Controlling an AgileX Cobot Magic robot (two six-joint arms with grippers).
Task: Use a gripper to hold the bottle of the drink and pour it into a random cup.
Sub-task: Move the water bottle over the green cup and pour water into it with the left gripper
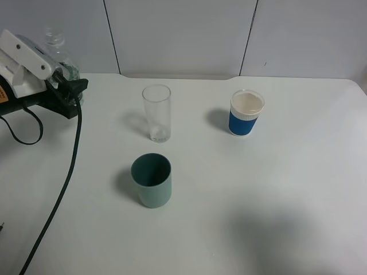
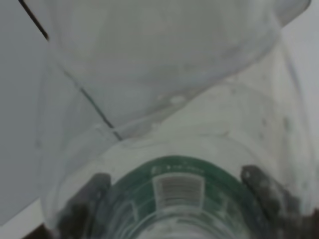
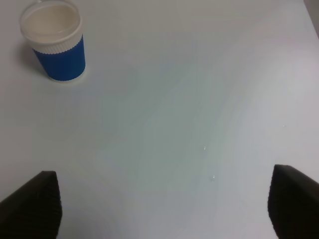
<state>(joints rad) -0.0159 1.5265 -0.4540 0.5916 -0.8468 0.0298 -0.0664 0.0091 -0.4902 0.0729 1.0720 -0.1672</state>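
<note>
Black cable [image 1: 64,189] lies nearest, running from the lower left corner of the white table [image 1: 275,195] up to the left gripper [image 1: 66,80] at the far left, with a second loop of it curling beside the tool. Left gripper: white jaw plates, black body, an orange label just visible at the frame edge. Its jaws are pressed in on the bottle [image 1: 56,41], which stands upright at the rear left corner of the table, close to the wall; the clear ribbed neck shows above the tool. In the left wrist view the green label [image 2: 177,184] sits between two dark fingers [image 2: 92,191], one on each side of the clear body. Cannot tell whether the bottle's base rests on the table or is raised. Toward the middle stands a tall clear glass [image 1: 156,112], upright, looking empty. Green cup [image 1: 152,180] stands just in front of the glass, apart from it, upright, mouth open, well apart from the bottle. Further right, level with the glass, stands a blue-and-white paper cup [image 1: 246,113], upright. Right gripper [image 3: 162,209] appears only in its own wrist view: jaws spread wide, nothing between them, bare table below, paper cup off to one side.
</note>
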